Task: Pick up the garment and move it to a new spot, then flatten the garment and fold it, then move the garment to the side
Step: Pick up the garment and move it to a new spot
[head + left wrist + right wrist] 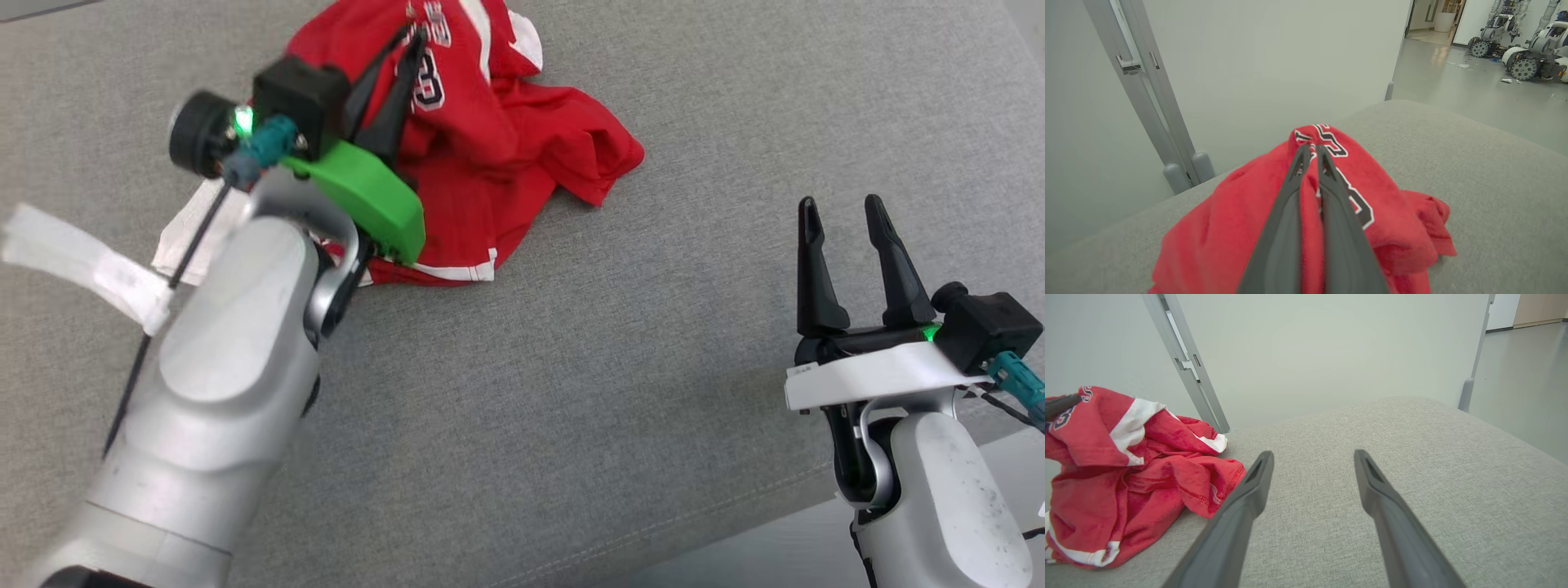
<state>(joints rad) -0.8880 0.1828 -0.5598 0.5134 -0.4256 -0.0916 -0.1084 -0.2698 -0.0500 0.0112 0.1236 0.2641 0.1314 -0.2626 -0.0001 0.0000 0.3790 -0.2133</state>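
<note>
The garment (506, 139) is a red jersey with white trim and dark lettering, crumpled in a heap at the upper middle of the grey cushion (571, 392). My left gripper (415, 39) is shut on a raised fold of it near the lettering. In the left wrist view the two dark fingers pinch red cloth (1229, 228) between them, left gripper (1309, 150). My right gripper (842, 214) stands open at the lower right, well away from the jersey, nothing between its fingers. The right wrist view shows the garment (1126, 469) at the left, beside the right gripper (1312, 459).
A white part of the jersey lies partly under my left arm at the cushion's left. A grey post (1151, 94) and a pale wall stand behind the cushion. Other wheeled robots (1523, 36) are parked on the floor at the far right. The cushion's front edge runs past the lower right.
</note>
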